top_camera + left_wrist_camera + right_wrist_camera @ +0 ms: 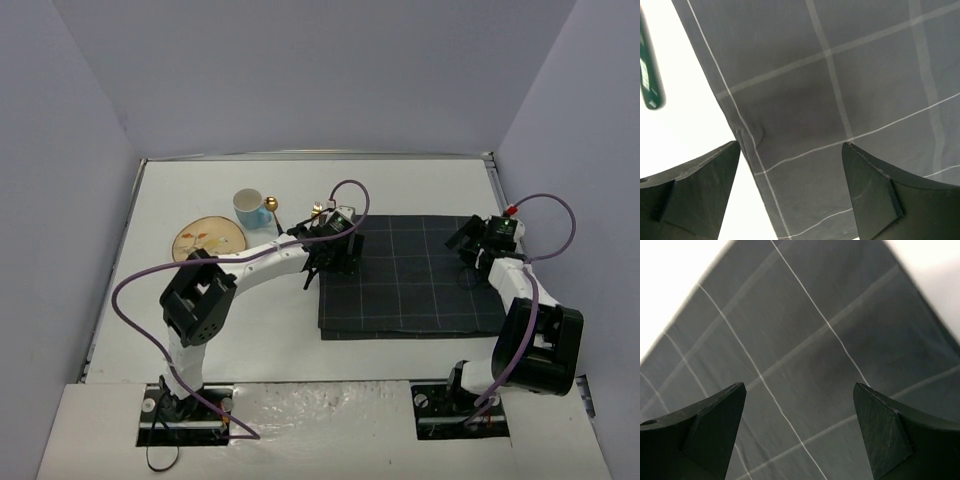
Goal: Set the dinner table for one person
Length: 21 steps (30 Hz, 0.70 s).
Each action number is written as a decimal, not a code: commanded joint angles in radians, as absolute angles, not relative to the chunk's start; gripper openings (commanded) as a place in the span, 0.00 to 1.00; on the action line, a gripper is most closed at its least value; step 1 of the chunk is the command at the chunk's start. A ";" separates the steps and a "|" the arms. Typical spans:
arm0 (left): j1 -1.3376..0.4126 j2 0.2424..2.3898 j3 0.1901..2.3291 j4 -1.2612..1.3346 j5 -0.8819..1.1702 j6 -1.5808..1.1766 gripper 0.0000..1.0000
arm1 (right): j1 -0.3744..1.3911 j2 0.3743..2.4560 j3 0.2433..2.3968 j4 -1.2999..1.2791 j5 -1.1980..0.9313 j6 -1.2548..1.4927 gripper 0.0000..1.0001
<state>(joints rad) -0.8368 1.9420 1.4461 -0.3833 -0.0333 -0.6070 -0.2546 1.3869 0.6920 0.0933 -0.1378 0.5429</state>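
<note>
Pale lavender walls close in the white dinner table [280,190] on three sides, and a dark grid-lined placemat [420,285] lies right of the table's middle, toward its near edge. A plate [208,240], a cup [251,209] and a gilt spoon [272,208] wait close together on the left half, well apart from the right arm.

We judge the step in hand to be laying the placemat flat and square. The left gripper [328,268] hangs over the mat's left edge, jaws apart with nothing between them. The right gripper [478,250] hangs near the mat's far right corner, also spread and empty.

To do this well, we would have each gripper pinch only the cloth edge, low and shallow. Both should then draw it taut together, so that the small pucker seen by the left wrist camera at that edge smooths out. The mat's edges should end up parallel to the table's near edge.

The table itself lies directly below both grippers. Under the left one bare white tabletop shows just beside the cloth edge; under the right one the cloth covers it.
</note>
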 commanded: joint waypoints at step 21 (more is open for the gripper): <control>-0.809 2.025 1.492 -0.490 0.030 -0.680 0.51 | -0.403 1.437 0.609 0.181 -0.028 0.585 0.86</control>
